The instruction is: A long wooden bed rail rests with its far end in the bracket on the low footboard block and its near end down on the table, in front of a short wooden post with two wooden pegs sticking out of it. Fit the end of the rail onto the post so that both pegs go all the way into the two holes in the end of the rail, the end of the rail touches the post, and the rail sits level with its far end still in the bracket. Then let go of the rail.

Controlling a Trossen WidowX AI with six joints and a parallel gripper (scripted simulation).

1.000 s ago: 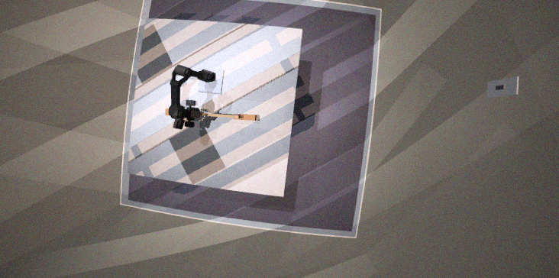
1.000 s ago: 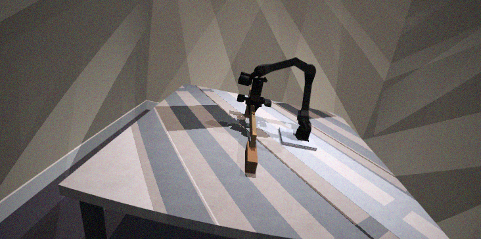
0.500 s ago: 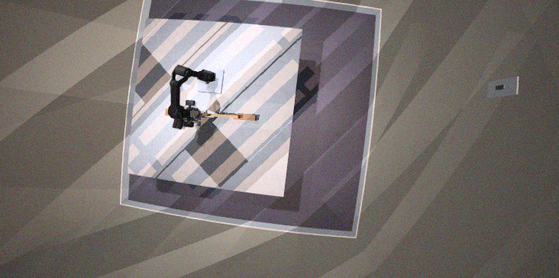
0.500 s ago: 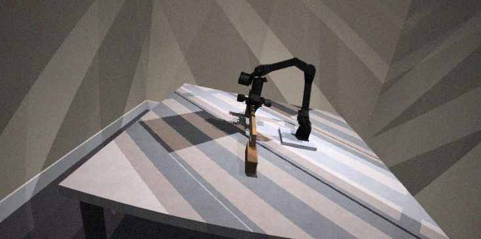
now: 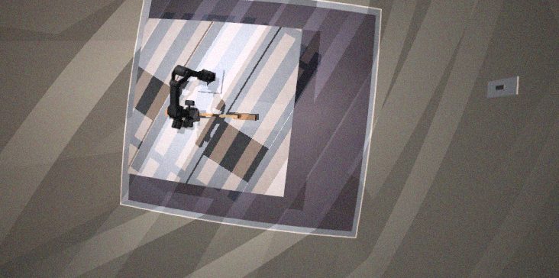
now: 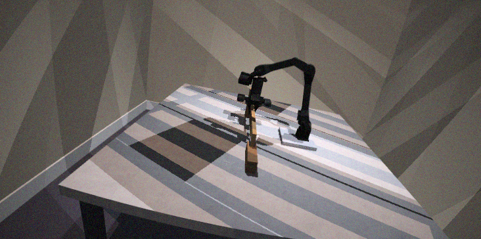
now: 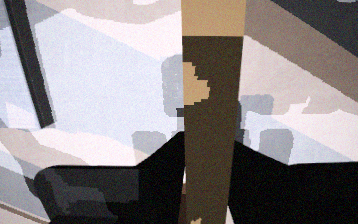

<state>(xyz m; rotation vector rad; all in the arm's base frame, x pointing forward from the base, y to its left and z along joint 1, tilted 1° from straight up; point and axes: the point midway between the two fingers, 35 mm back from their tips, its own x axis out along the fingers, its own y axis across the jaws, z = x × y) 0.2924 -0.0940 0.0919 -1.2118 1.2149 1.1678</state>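
The long wooden rail [image 5: 228, 115] [image 6: 251, 132] [image 7: 212, 125] runs from my gripper out to the low footboard block [image 5: 254, 117] [image 6: 251, 160], where its far end rests. My gripper [image 5: 192, 115] [image 6: 252, 106] [image 7: 197, 136] is shut on the rail close to its near end and holds that end up off the table. In the wrist view the rail runs straight up the middle between my black fingers. A small orange piece, seemingly the post [image 5: 166, 111], shows just behind the gripper in the top view. The pegs and the rail's holes are hidden.
The arm's base stands on a pale plate [image 5: 214, 82] [image 6: 297, 144] beside the rail. The striped table [image 5: 269, 166] [image 6: 303, 197] sits inside a larger bordered platform [image 5: 336, 119]. A small grey plate [image 5: 502, 87] lies far off to the right.
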